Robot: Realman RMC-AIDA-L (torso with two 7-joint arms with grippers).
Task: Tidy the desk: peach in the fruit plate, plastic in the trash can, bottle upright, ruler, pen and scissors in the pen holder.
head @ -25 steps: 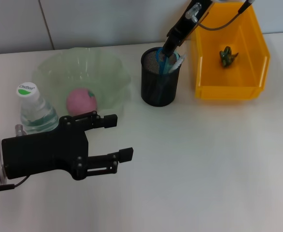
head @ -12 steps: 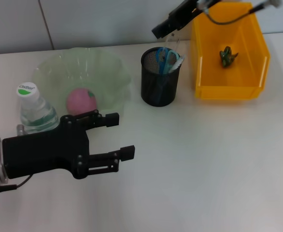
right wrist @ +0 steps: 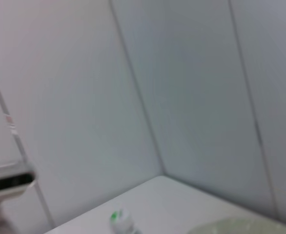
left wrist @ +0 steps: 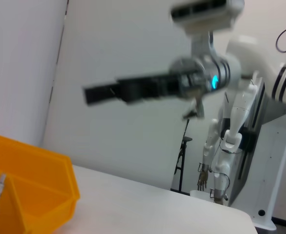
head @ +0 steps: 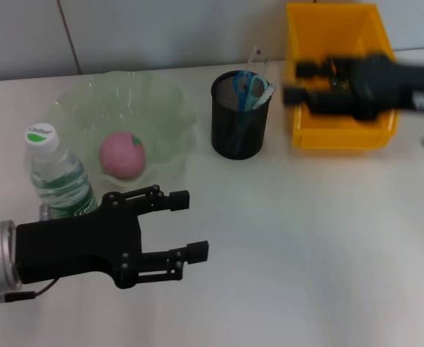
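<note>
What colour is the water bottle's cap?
White, with a green label on top; the bottle cap shows best in the head view.

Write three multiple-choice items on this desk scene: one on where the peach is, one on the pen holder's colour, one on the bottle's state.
1. Where is the peach?
A. In the green fruit plate
B. In the yellow bin
C. On the bare table

2. What colour is the pen holder?
A. Yellow
B. Black
C. White

3. How is the bottle?
A. Lying on its side
B. Upside down
C. Standing upright

Answers:
1. A: the peach lies inside the plate.
2. B: the mesh cup holding the scissors is black.
3. C: its white cap points up.
</note>
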